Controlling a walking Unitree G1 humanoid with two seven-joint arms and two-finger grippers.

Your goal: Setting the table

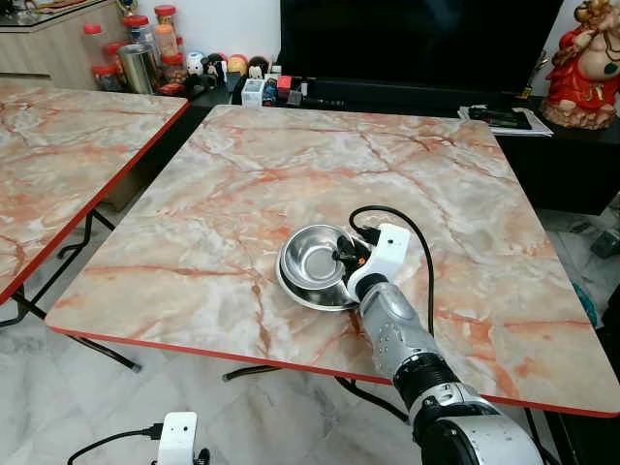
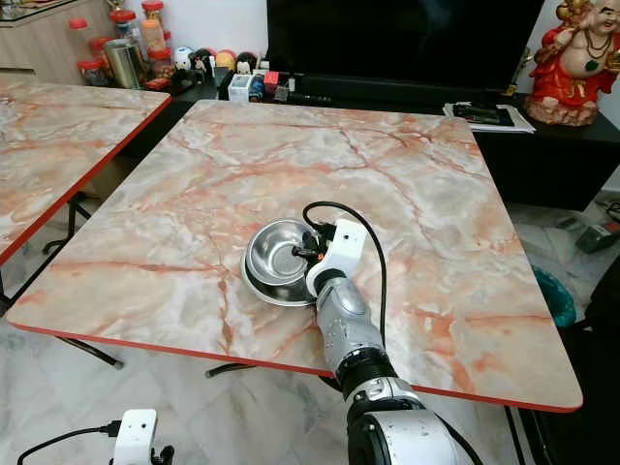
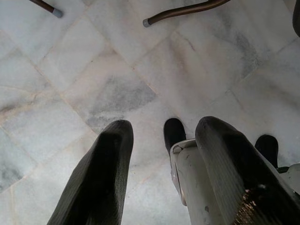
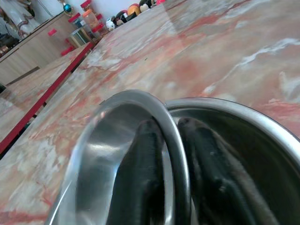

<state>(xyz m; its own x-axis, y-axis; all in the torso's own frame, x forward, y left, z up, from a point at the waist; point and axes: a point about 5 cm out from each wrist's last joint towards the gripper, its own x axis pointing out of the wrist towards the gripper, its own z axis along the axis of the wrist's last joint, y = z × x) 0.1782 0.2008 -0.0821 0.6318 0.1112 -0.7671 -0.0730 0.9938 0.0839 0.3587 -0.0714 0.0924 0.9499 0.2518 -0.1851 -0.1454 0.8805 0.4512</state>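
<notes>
Your right gripper has its two black fingers pinching the rim of a steel bowl: one finger inside the wall, the other outside, the thin rim running up between them. In the wrist view a second steel rim sits just behind the first, so this looks like two bowls, the gripped one tilted and resting in or against a wider one beneath. I cannot tell whether they are nested tight or merely touching.

Both sit on the marble-patterned table, toward the near edge, a little right of centre. The rest of the top is bare. The black cable from the right wrist loops over the table just behind the bowls.

Your left gripper hangs low by the floor tiles, fingers spread, holding nothing.

Risks from here, as I judge them:
- A rim pinch on polished steel is thin. If you lift fast, the bowl may pivot on the fingers or slip out.
- If the bowls are stuck together, the lower one could ride up, then drop and clatter.
- Dragging rather than lifting could push the lower bowl toward the near red edge.
- The cable loop could snag a rim as the arm swings.

A second table stands to the left, with jars on the counter beyond.
</notes>
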